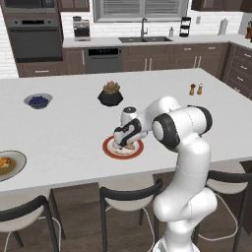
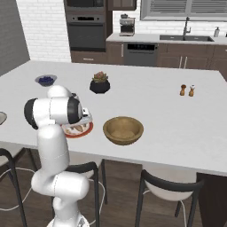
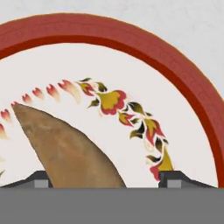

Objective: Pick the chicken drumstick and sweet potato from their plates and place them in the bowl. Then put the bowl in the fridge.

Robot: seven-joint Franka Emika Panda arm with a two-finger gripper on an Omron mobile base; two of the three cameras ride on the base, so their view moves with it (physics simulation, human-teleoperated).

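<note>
the gripper point(image 1: 126, 143) hangs low over the red-rimmed plate point(image 1: 109, 149) on the white island counter point(image 1: 69, 118), its two dark finger tips point(image 3: 39, 178) spread wide in the hand view, one on each side of the chicken drumstick point(image 3: 65, 151); the tapered brown piece lies on the plate's white centre between them, and whether the tips touch it cannot be told, so nothing is clearly gripped. a ring of painted leaves and red petals curves across the plate beside the drumstick. in the right base view the wooden bowl point(image 2: 123, 130) stands just to the right of the red-rimmed plate point(image 2: 84, 131), apart from it. in the left base view the pale grey-green plate point(image 1: 15, 165) sits well to the left of the red-rimmed plate, at the picture's edge, with the orange sweet potato point(image 1: 4, 163) on it. beyond the red-rimmed plate stand a dark pot with a small plant point(image 1: 110, 94) and, further left, a small bowl of blue berries point(image 1: 38, 101); two shakers point(image 1: 196, 89) stand to the far right.
</note>
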